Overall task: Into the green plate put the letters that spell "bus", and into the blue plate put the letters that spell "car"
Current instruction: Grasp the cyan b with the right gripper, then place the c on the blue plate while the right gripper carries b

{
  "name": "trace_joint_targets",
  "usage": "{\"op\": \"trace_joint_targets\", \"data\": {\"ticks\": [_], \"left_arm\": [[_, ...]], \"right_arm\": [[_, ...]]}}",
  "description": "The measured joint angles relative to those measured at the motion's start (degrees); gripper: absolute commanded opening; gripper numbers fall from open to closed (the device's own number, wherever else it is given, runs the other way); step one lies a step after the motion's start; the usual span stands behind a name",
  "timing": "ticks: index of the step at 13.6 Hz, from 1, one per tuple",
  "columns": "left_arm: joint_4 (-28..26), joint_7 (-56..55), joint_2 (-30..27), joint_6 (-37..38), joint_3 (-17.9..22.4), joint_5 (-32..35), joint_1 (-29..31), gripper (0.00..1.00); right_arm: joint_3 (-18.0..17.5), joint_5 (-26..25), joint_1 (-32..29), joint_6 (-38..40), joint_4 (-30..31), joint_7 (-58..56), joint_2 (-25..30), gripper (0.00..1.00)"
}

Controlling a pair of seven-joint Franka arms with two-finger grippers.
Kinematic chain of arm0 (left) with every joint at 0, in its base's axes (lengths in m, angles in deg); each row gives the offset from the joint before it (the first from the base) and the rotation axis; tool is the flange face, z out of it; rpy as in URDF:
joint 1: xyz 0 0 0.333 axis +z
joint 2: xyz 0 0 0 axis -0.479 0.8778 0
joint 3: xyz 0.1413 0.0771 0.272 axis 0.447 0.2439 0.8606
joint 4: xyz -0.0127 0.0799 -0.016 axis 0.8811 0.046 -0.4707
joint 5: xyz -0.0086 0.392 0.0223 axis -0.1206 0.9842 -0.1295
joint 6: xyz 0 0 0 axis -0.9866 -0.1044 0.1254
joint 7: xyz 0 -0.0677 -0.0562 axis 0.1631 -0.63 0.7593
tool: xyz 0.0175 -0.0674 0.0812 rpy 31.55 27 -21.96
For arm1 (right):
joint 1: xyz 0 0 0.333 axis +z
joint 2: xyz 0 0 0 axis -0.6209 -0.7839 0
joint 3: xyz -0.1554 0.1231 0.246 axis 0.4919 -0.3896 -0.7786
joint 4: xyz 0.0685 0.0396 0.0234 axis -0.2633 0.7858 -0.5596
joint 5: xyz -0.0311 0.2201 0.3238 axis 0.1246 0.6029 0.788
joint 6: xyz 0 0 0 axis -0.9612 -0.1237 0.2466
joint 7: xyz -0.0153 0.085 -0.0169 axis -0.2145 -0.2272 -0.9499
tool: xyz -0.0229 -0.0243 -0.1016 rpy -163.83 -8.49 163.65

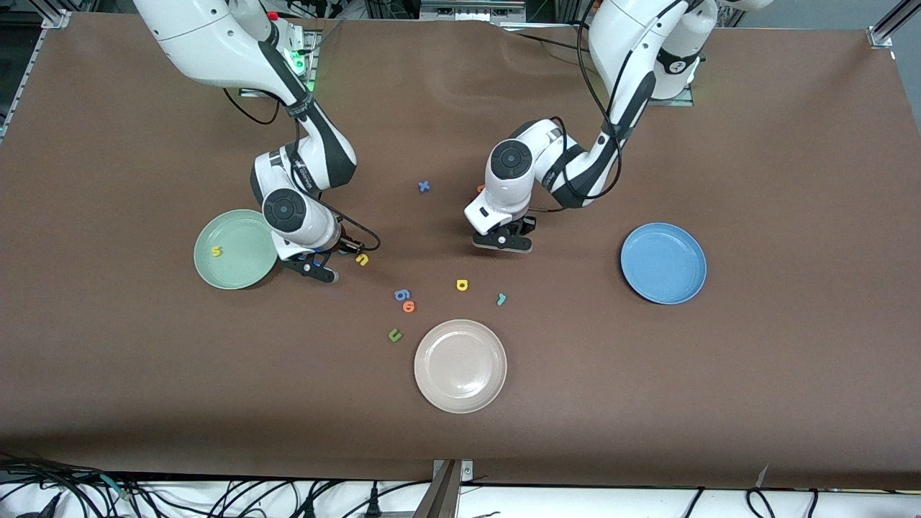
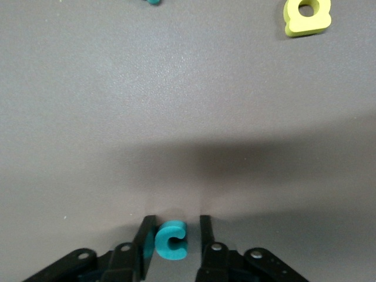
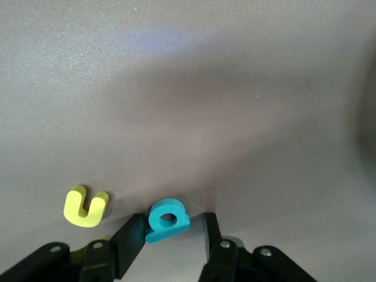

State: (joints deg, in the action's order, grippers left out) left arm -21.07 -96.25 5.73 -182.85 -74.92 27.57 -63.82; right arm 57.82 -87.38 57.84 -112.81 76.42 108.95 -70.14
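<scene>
Covering the table (image 1: 755, 374), brown matting bears scattered foam letters

Three plates (image 1: 460, 385), two arms (image 1: 316, 151), three yellow letters (image 1: 462, 285), three teal letters (image 2: 171, 239), at least four others (image 1: 424, 186)

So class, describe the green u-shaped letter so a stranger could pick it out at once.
Start at the beige plate, the plate nearest the front camera. Beside its rim, toward the right arm's end, lies the green u. Its neighbours are a blue 6 and an orange piece; the other u is yellow.
</scene>
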Motion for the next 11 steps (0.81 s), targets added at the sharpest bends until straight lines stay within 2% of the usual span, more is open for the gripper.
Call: {"op": "trace_joint_targets", "data": {"ticks": [1,4,5,6,11], "left_arm": [[0.0,0.0,0.0,0.0,0.0,0.0,0.0,0.29],[0.0,0.0,0.0,0.0,0.0,0.0,0.0,0.22],[0.0,-0.1,-0.1,0.0,0.0,0.0,0.0,0.19],[-0.1,-0.1,-0.1,0.0,0.0,0.0,0.0,0.18],[-0.1,-0.3,-0.2,0.4,0.0,0.0,0.1,0.17]], "right_arm": [[0.0,0.0,0.0,0.0,0.0,0.0,0.0,0.42],[0.0,0.0,0.0,0.0,0.0,0.0,0.1,0.2],[0.1,0.0,0.0,0.2,0.0,0.0,0.3,0.19],[0.1,0.0,0.0,0.2,0.0,-0.1,0.6,0.13],[0.1,0.0,0.0,0.1,0.0,-0.1,0.5,0.1]]}}
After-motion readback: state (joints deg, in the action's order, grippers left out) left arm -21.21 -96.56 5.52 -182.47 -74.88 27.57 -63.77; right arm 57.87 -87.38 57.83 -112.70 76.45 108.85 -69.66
